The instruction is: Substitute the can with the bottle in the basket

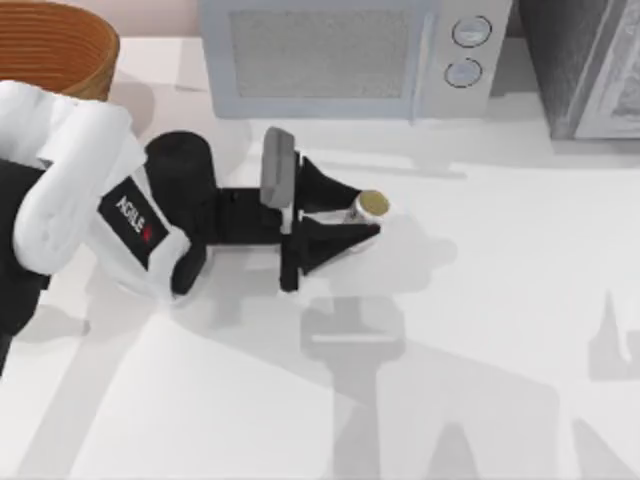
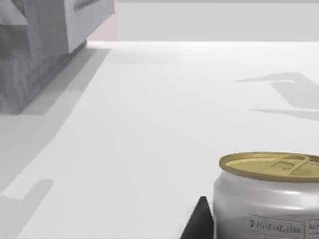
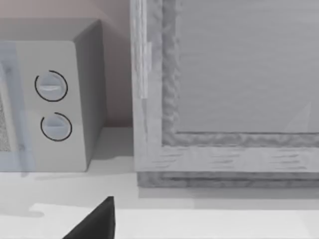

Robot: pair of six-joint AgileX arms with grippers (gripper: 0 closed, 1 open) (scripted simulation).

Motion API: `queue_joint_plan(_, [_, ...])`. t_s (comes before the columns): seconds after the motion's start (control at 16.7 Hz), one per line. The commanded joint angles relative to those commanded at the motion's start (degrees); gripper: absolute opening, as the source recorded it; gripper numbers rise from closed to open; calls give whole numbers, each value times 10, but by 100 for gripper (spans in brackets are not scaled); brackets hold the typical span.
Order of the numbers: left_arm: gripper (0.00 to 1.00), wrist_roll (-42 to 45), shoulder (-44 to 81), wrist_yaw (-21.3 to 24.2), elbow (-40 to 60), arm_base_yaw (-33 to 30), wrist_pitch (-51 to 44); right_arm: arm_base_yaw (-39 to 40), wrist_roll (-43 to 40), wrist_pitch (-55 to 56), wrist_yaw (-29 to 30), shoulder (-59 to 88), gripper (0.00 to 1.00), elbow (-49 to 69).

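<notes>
Can (image 1: 374, 206) sits clasped in left gripper (image 1: 368, 220) on table (image 1: 480, 300), well outside basket (image 1: 60, 45); bottle swap not yet made.

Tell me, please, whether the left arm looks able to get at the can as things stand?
Probably yes: the left gripper already sits around the can out on the table, one finger either side, and nothing stands between them.

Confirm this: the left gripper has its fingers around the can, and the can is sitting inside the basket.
Not quite. The left gripper does have its fingers around the can, but the top view shows the can out on the white table, far from the basket at the back left corner.
</notes>
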Motion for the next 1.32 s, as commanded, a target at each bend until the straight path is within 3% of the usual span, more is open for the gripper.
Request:
queue_joint_plan(0.12, [0, 0, 0, 0, 0, 0, 0, 0, 0, 0, 0, 0, 100, 0])
queue_joint_plan(0.9, [98, 0, 0, 0, 0, 0, 0, 0, 0, 0, 0, 0, 100, 0])
queue_joint_plan(1.32, [100, 0, 0, 0, 0, 0, 0, 0, 0, 0, 0, 0, 100, 0])
